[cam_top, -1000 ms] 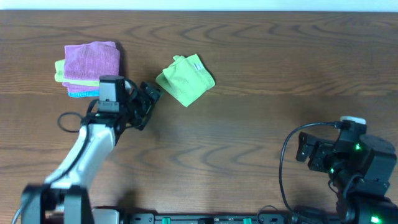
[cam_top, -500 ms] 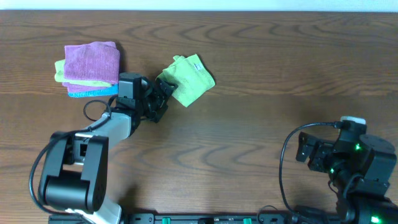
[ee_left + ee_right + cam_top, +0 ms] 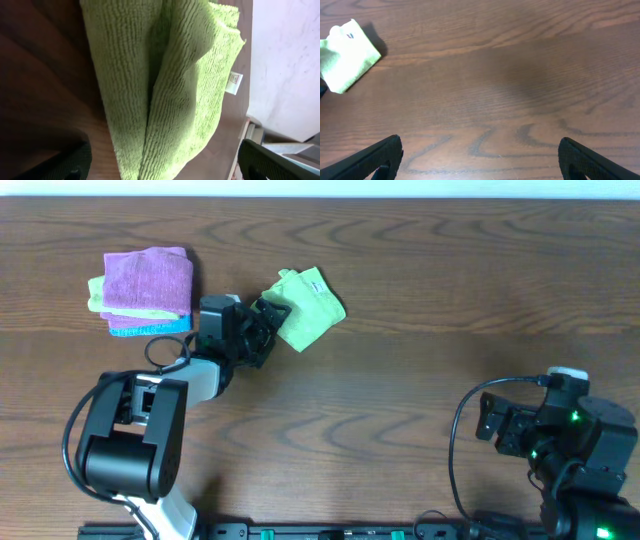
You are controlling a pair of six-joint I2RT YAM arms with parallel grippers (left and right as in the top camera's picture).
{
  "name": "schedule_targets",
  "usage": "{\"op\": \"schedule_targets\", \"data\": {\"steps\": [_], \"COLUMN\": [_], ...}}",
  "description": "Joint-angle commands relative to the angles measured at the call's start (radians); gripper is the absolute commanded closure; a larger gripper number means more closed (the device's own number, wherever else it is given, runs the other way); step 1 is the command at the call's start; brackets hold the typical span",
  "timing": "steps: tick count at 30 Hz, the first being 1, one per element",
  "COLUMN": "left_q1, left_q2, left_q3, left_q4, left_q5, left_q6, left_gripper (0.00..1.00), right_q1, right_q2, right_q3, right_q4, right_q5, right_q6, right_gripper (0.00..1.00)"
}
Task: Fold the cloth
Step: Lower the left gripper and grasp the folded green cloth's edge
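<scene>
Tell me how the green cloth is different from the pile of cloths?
The green cloth is one cloth alone; the pile is several stacked, purple on top. The green cloth lies slanted; the pile lies straight. The left jaws stand open at the green cloth, not the pile. Both look folded.

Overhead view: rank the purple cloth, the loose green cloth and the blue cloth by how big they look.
1. Purple cloth: largest.
2. Green cloth: somewhat smaller, though the left gripper overlaps one corner.
3. Blue cloth: smallest, since only an edge strip shows.
</scene>
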Motion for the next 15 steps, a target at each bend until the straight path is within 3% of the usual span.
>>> {"op": "schedule_targets", "data": {"steps": [1,10,15], "left_q1": [-0.015,-0.069,-0.088], "left_q2": [0.042,0.043,0.089], "left_q3": [-0.006,-0.005,-0.001], "left_q4": [-0.016,-0.008,0.052], "left_q5": [-0.112,-0.248,-0.255], "left_q6": [-0.016,-0.016,-0.027], "left_gripper": [0.05,0.04,0.01], "right_q1": [-0.008,-0.008,-0.008], "right_q2": [0.000,0.000,0.000], "right_q3": [-0.005,-0.005,-0.005], "right_q4": [0.000,0.000,0.000], "right_q5": [0.010,0.010,0.010], "right_q6": [0.012,0.012,0.012], "right_gripper": [0.01,0.01,0.01]}}
